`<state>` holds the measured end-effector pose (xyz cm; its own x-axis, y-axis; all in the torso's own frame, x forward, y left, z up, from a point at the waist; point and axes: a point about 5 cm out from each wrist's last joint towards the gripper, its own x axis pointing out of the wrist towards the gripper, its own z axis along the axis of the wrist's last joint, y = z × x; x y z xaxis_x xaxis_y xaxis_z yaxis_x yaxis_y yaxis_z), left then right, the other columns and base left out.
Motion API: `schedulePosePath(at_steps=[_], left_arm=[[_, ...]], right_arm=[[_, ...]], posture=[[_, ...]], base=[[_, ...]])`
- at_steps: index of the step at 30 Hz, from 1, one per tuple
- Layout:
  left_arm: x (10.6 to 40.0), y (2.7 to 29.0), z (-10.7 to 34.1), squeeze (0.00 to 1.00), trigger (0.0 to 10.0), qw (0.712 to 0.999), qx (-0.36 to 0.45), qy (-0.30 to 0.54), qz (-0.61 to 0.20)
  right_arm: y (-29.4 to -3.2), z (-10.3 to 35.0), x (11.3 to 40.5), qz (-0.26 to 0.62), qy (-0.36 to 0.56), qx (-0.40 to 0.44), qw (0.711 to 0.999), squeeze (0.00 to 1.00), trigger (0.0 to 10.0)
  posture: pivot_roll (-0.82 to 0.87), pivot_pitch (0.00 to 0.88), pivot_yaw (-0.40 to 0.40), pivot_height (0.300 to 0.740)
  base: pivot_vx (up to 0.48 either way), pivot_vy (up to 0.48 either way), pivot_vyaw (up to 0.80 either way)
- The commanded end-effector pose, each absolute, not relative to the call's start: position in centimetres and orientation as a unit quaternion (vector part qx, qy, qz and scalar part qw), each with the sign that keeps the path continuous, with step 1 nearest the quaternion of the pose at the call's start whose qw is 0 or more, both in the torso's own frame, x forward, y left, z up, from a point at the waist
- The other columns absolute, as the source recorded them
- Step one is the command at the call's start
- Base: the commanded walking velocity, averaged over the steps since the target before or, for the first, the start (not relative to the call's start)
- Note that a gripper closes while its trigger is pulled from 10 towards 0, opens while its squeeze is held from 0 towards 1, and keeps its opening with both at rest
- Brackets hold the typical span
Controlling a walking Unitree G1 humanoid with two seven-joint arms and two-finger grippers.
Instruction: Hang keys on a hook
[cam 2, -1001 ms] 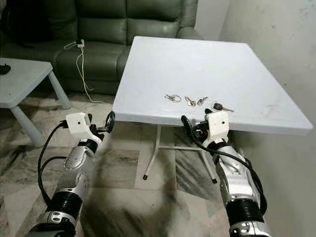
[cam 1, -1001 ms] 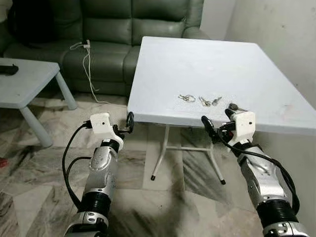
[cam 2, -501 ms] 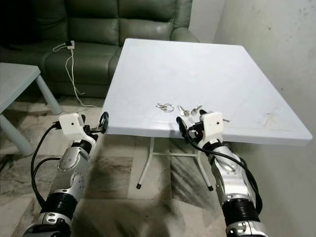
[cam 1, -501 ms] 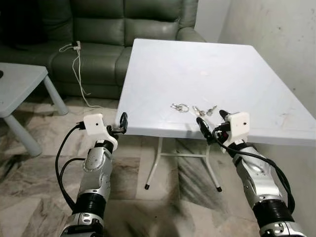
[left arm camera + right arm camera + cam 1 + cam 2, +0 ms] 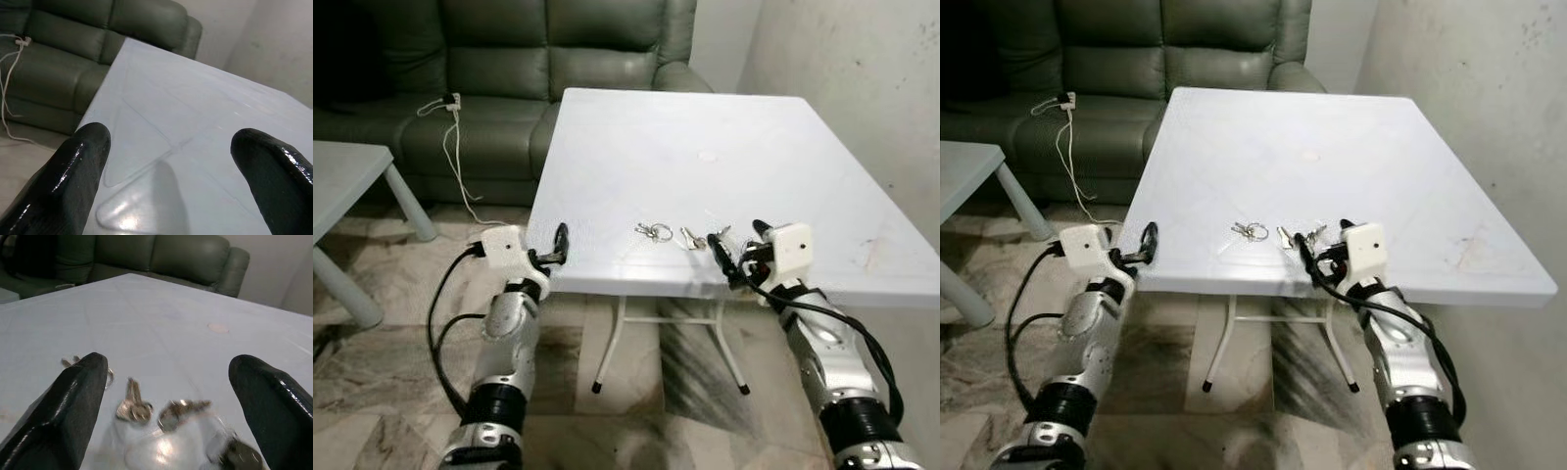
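From the head cameras I have a white square table point(image 5: 724, 127) in front of me, with a green leather sofa point(image 5: 509, 69) behind it and the corner of a low white side table point(image 5: 347, 181) off to my left. The keys point(image 5: 690, 238) lie in a short row near the table's front edge: a ring with keys point(image 5: 655, 231) at the left end, then a pair of loose-looking keys just beside it. My right gripper point(image 5: 740, 253) sits at the front edge of the table just right of the row, its fingers spread wide and holding nothing. My left gripper point(image 5: 560, 245) is at the table's front left corner, well apart from the keys, also spread and empty. A white charger cable point(image 5: 450, 147) hangs down the sofa's seat to the marble-patterned floor point(image 5: 391, 362). In the left wrist view, the two black fingers point(image 5: 73, 166) frame bare tabletop with the sofa beyond; nothing lies between them. In the right wrist view, the fingers point(image 5: 68, 406) stand wide apart with the keys between them on the table; they are blurred, so I count perhaps three or four pieces, one dark-headed key point(image 5: 237, 454) nearest the camera.
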<state>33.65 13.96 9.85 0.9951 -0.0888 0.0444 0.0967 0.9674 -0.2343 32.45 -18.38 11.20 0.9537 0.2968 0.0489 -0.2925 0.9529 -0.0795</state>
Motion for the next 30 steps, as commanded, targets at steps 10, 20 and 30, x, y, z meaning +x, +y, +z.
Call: schedulePosePath(at_steps=[10, 20, 30], left_arm=[[33.7, 14.8, 10.1, 0.00, 10.0, 0.994, -0.108, -0.015, -0.034], [33.6, 14.4, 10.0, 0.00, 10.0, 0.994, -0.101, -0.012, -0.039], [33.3, 13.5, 10.1, 0.00, 10.0, 0.994, -0.096, -0.014, -0.058]], right_arm=[[-18.0, 11.6, 32.7, 0.155, -0.032, -0.034, 0.987, 0.00, 10.0], [-17.7, 11.2, 32.6, 0.159, -0.020, -0.031, 0.987, 0.00, 10.0], [-17.4, 10.7, 32.4, 0.150, -0.009, -0.023, 0.988, 1.00, 10.0]], posture=[[-0.06, 0.000, -0.081, 0.740], [-0.06, 0.000, -0.081, 0.740], [-0.06, 0.000, -0.081, 0.740]], base=[[0.182, 0.000, 0.00], [0.000, 0.000, 0.00], [0.000, 0.000, 0.00]])
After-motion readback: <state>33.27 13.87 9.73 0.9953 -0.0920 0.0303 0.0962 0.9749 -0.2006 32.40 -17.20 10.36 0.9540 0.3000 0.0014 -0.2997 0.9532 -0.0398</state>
